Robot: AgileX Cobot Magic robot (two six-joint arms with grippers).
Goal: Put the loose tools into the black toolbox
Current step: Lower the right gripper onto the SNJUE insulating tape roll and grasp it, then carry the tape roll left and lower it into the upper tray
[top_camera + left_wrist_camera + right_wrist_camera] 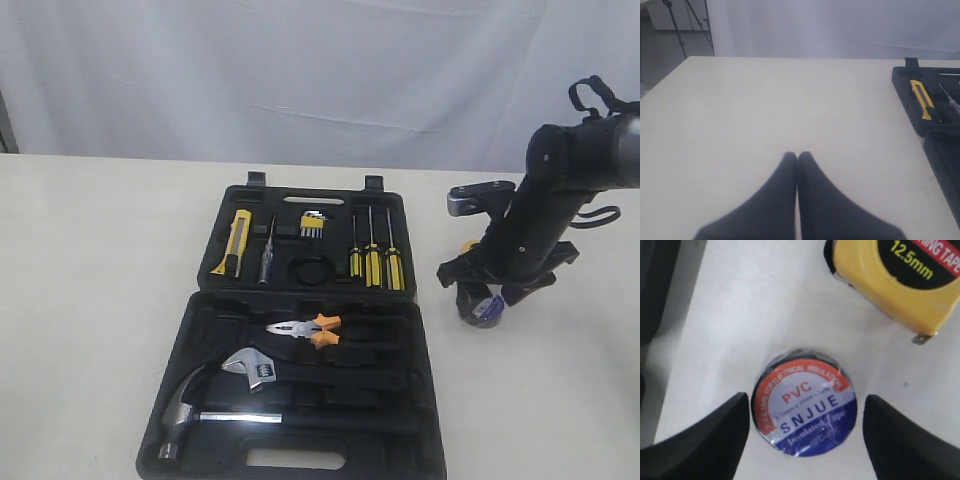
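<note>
The black toolbox (420,395) lies open mid-table. Its lid holds the yellow-black utility knife (232,242), also seen in the left wrist view (923,99). The orange-and-black-handled pliers (306,330) rest in the base. To the right of the box, my right gripper (483,300) hangs low over the dark tape roll (483,311). In the right wrist view the roll (805,409) with its red, white and blue label lies flat between the fingers (715,440), a gap on each side; the gripper (805,412) is open. The yellow tape measure (890,280) lies just beyond the roll. My left gripper (797,156) is shut and empty over bare table.
Three yellow-black screwdrivers (373,263), a hex key set (312,224) and a thin tester (266,252) sit in the lid. The steel hammer (195,410) and adjustable wrench (252,367) lie in the base. A white curtain (300,70) backs the table.
</note>
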